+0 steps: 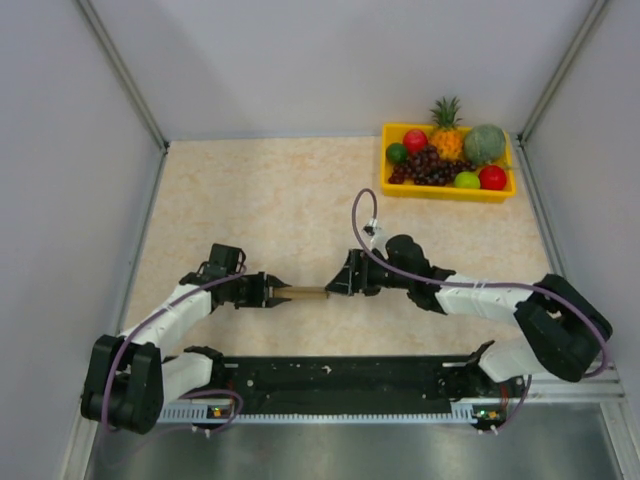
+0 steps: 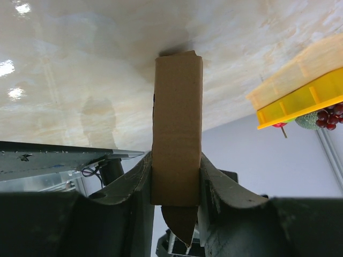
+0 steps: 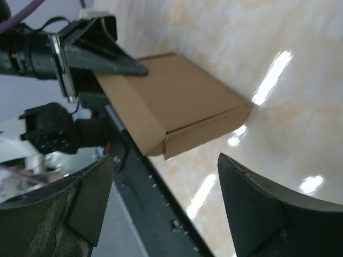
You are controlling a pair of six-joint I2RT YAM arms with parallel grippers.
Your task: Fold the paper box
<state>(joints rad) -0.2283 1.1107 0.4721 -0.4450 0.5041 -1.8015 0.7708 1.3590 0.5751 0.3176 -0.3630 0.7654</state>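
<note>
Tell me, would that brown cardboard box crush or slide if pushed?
Probably light: the left end effector alone holds the paper box by one end. Likely fairly stiff, since its folded edges look crisp. Its flat faces should slide, not roll.

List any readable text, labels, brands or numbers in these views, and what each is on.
No readable text in any view.
paper box: plain brown, no print on the faces that show.
yellow tray: no label visible on its walls.
black base plate: only pale specks, too small to read as characters.
</note>
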